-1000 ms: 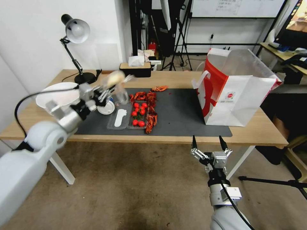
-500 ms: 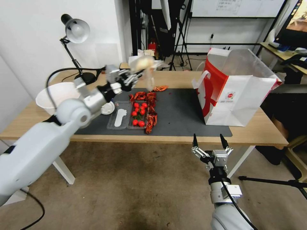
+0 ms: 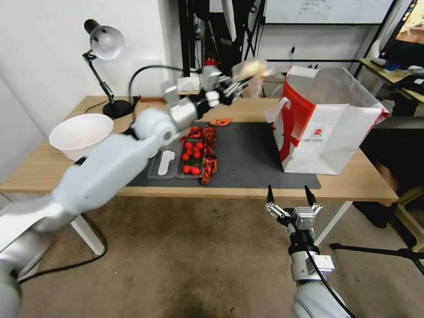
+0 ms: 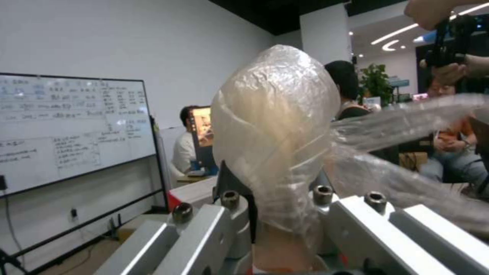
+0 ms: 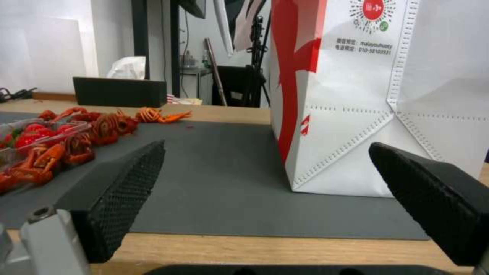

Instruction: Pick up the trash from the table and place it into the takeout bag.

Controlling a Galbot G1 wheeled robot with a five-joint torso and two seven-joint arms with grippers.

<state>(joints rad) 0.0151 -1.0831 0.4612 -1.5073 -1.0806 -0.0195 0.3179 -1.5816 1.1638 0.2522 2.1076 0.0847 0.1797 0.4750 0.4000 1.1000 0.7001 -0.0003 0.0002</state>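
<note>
Head view: left claw (image 3: 238, 84) clamped on clear bag (image 3: 252, 73), aloft just beside takeout bag (image 3: 329, 132).

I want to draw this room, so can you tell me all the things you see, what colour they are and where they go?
clear bag with beige lump: one, clear and beige, held in the air just left of the bag's top
takeout bag: one, white and red, upright at the mat's right end
table: one, light wood
mat: one, dark grey, on the table
bowl: one, white, left end
trays: clear, with red food
lamp: one, black, back left
left tool: shut on the clear bag
right tool: open, below the table's front edge
</note>
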